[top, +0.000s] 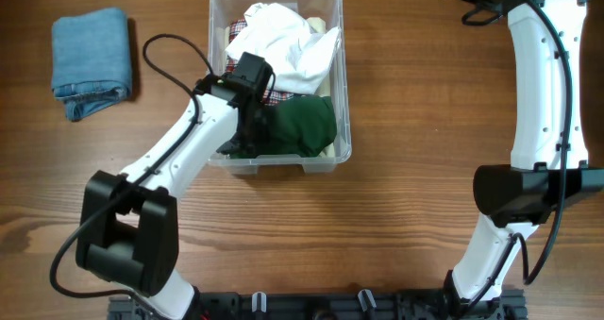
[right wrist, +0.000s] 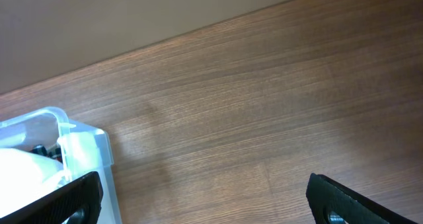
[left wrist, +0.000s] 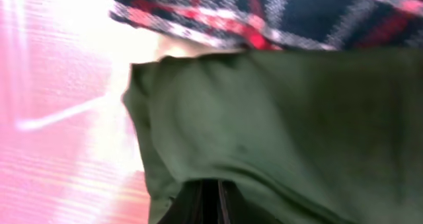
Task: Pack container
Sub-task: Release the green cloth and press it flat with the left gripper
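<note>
The clear plastic container point(top: 342, 75) stands at the table's back centre, holding a white cloth point(top: 288, 42), a plaid cloth point(top: 274, 95) and a dark green cloth point(top: 302, 126). My left gripper point(top: 247, 136) reaches into the container's near left part and is shut on the green cloth. In the left wrist view the green cloth point(left wrist: 277, 131) drapes over the closed fingers point(left wrist: 210, 204), with the plaid cloth point(left wrist: 297, 12) above. My right gripper point(right wrist: 205, 197) is open and empty over bare wood, right of the container's corner point(right wrist: 76, 145).
A folded blue denim cloth point(top: 92, 60) lies at the back left of the wooden table. The right arm point(top: 543, 93) stretches along the right side toward the back edge.
</note>
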`<state>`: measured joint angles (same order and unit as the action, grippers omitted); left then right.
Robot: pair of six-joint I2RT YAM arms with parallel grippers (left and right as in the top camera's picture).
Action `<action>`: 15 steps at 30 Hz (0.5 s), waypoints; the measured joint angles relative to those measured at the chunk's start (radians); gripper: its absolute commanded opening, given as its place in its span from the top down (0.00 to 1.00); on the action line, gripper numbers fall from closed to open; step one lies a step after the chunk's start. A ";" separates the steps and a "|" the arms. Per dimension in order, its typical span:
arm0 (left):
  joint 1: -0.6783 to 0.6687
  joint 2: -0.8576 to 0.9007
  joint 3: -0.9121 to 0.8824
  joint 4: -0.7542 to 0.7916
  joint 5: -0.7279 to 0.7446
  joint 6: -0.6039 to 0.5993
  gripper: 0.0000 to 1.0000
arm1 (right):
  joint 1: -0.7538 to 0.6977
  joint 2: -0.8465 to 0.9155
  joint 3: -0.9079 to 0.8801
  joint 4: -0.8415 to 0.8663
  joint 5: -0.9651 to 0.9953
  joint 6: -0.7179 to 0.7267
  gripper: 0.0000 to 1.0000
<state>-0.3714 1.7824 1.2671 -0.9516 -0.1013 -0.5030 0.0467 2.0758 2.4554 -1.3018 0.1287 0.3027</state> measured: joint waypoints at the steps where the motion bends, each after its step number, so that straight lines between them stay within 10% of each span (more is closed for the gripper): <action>1: 0.002 0.000 -0.001 0.002 0.000 0.001 0.92 | 0.000 0.000 0.000 0.000 0.000 0.000 0.00; 15: 0.016 0.000 0.114 -0.074 -0.015 0.058 0.85 | 0.000 0.000 0.000 0.000 0.000 0.000 0.00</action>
<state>-0.3550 1.7824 1.3815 -1.0252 -0.1162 -0.4450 0.0467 2.0758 2.4554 -1.3022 0.1287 0.3027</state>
